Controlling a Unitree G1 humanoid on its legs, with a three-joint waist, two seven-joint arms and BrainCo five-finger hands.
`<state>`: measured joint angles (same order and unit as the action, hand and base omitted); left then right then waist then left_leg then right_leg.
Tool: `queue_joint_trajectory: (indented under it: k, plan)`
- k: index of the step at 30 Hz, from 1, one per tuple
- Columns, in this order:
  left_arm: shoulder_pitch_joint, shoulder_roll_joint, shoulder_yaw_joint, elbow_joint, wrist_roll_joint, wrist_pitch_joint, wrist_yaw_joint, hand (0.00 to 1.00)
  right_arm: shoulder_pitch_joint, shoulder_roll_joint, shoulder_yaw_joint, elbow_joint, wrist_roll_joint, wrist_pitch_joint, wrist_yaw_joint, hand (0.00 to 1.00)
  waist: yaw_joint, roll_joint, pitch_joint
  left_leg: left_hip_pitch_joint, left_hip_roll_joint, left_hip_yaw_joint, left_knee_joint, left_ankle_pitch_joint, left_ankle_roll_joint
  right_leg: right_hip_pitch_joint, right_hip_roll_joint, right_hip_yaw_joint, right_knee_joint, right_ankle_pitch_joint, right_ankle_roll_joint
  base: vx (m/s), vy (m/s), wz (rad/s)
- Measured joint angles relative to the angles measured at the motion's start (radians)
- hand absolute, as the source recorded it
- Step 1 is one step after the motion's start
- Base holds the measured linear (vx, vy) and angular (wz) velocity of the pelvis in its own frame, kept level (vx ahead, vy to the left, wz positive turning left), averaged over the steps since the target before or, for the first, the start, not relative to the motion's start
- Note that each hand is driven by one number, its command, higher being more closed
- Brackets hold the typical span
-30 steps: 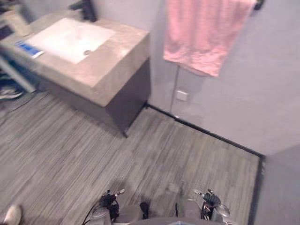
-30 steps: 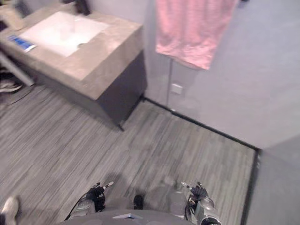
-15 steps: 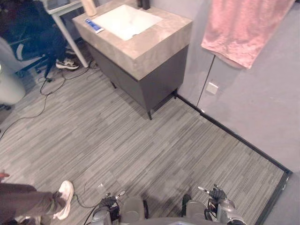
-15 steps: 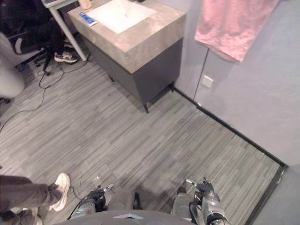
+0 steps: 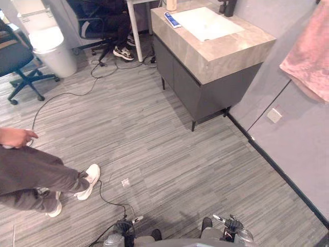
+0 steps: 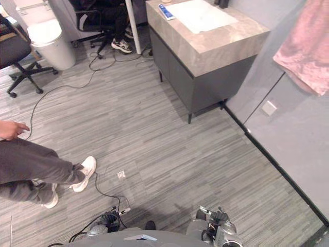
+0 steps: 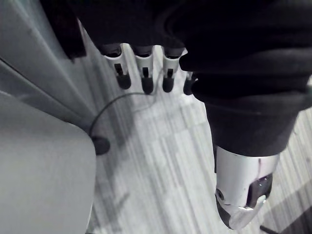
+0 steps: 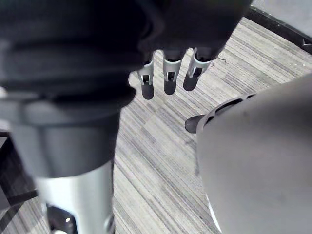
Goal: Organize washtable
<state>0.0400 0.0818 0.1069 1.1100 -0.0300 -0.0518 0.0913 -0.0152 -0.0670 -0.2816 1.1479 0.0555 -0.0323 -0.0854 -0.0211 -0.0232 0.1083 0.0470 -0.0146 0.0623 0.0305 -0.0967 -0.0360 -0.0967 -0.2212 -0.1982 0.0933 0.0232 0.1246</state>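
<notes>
Left hand (image 5: 123, 227): low at the near edge of the floor (image 5: 154, 134), left side; fingers (image 7: 142, 68) straight and slack, holding nothing.
Right hand (image 5: 234, 226): low at the near edge, right side; fingers (image 8: 168, 73) hang loose, nothing in them.
Person (image 5: 31, 175): stands on the floor to the near left, in dark trousers and white shoes, one hand at the view's left edge.
Washtable (image 5: 231, 51): far right against the wall, well apart from both hands; dark grey cabinet under a stone top.
Basin (image 5: 205, 23): white, sunk in the middle of the top.
Blue tube (image 5: 172, 19): lies flat near the top's far left corner, just beside the basin.
Tap (image 5: 229, 6): dark, at the top's far edge behind the basin.
Pale container (image 5: 171, 4): at the top's far left corner, cut by the frame; what it is I cannot tell.
Pink towel (image 5: 311, 62): hangs on the wall right of the washtable.
White toilet (image 5: 54, 49): far left on the floor, near an office chair (image 5: 20, 62).
</notes>
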Motion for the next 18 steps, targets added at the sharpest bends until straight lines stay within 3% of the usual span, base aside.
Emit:
queue_joint_trajectory:
  k: [4,14,15,18]
  plan:
    - [-0.003,0.003,0.002,0.009,0.0,-0.001,-0.014,0.0,-0.003,-0.001,0.005,0.012,-0.06,0.0,0.016,0.0,0.004,-0.006,-0.004,0.009,0.007,-0.015,0.001,0.0,0.0,0.022,0.008,-0.012,-0.011,0.0,-0.002,0.0,-0.026,0.07]
    - [-0.011,0.007,0.052,0.02,-0.041,-0.001,-0.012,0.0,-0.015,0.008,0.01,0.041,-0.065,0.001,0.019,0.0,0.031,-0.033,-0.021,0.004,0.002,-0.043,-0.003,-0.007,0.011,0.046,0.006,-0.036,-0.031,-0.009,-0.013,0.03,0.002,0.06]
    - [-0.012,0.007,0.052,0.021,-0.043,0.0,-0.011,0.0,-0.015,0.008,0.01,0.041,-0.065,0.001,0.019,0.0,0.031,-0.034,-0.022,0.003,0.001,-0.049,0.003,-0.011,0.014,0.049,0.003,-0.041,-0.025,-0.017,-0.018,0.06,0.01,0.34]
    - [-0.028,0.005,0.054,0.026,-0.041,0.0,-0.009,0.0,-0.012,0.01,-0.003,0.04,-0.052,0.001,0.018,0.0,0.032,-0.049,-0.012,-0.009,-0.028,-0.099,0.092,-0.076,0.032,0.047,-0.051,-0.083,0.119,-0.12,0.008,0.1,0.028,0.55]
